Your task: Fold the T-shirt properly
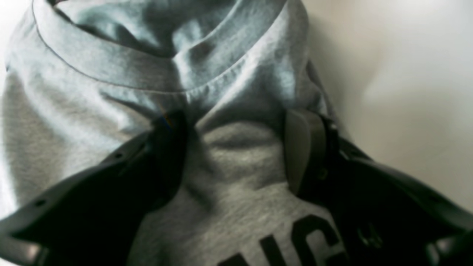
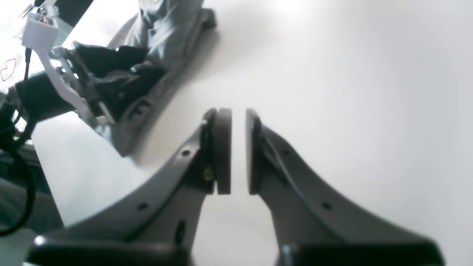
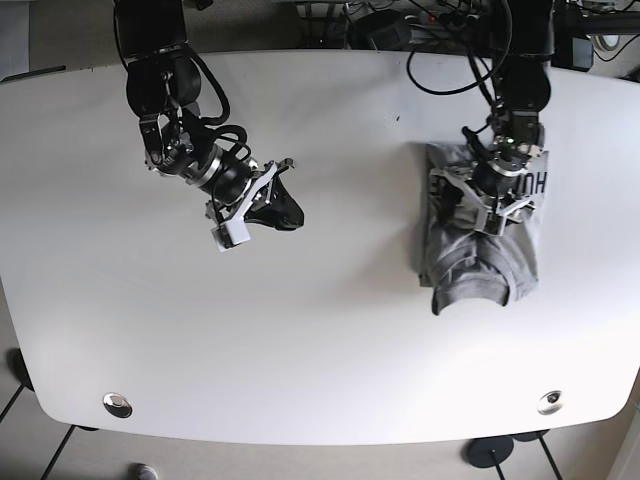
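The grey T-shirt (image 3: 470, 270) lies partly folded in a narrow bundle on the right of the white table (image 3: 330, 350). Its collar (image 1: 111, 70) and black print (image 1: 295, 244) show in the left wrist view. My left gripper (image 1: 236, 122) is down on the shirt (image 1: 92, 111), its fingers (image 1: 303, 147) apart with a ridge of cloth bunched between them; it also shows in the base view (image 3: 492, 220). My right gripper (image 2: 238, 114) is empty, its pads nearly touching, over bare table on the left (image 3: 288, 212). The shirt (image 2: 166, 22) is far from it.
Cables and equipment (image 3: 400, 20) sit behind the table's far edge. Two round metal fittings (image 3: 118, 403) (image 3: 550, 401) are set near the front edge. The left arm (image 2: 55, 92) shows at the left of the right wrist view.
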You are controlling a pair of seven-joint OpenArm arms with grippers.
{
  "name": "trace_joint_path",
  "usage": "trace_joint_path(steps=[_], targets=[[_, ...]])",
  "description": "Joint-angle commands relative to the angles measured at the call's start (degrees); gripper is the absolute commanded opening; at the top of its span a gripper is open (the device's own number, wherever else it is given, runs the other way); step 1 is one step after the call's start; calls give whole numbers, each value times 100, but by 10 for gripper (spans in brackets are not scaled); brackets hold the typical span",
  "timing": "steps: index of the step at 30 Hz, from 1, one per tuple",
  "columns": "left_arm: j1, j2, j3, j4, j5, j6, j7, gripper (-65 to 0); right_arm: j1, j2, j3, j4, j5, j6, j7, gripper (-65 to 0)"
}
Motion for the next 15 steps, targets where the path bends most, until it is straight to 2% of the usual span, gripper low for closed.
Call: trace_joint_path(steps=[1,4,5,9,11,12,15], targets=[[78,-433,-605,-347,214,-512,657,-264,79,27,18,274,118,61,99,-593],[70,-1040,-1211,-1050,214,-1285,754,-265,44,27,27,467,118,61,-95,-593],[61,-1382,-1387,-1419,214,-1470,754,-265,18,27,27,590,118,61,-95,-593],[-370,-2218,-1783,-2703,205,-1896,736,-265,-44,36,27,748,100,61,-104,-593],[-625,-2604,-1923,-3379,205,-1896,587,-265,-105,36,27,880,65,61,-104,-593],[-660,-2798,-1923,-3661,205,-1896,323,-265,-114,36,27,942,65,61,-104,-593],[-651,-3044,-1932,-3740,205,-1896,33,-265,-246,36,18,1065,56,53,-104,-593]])
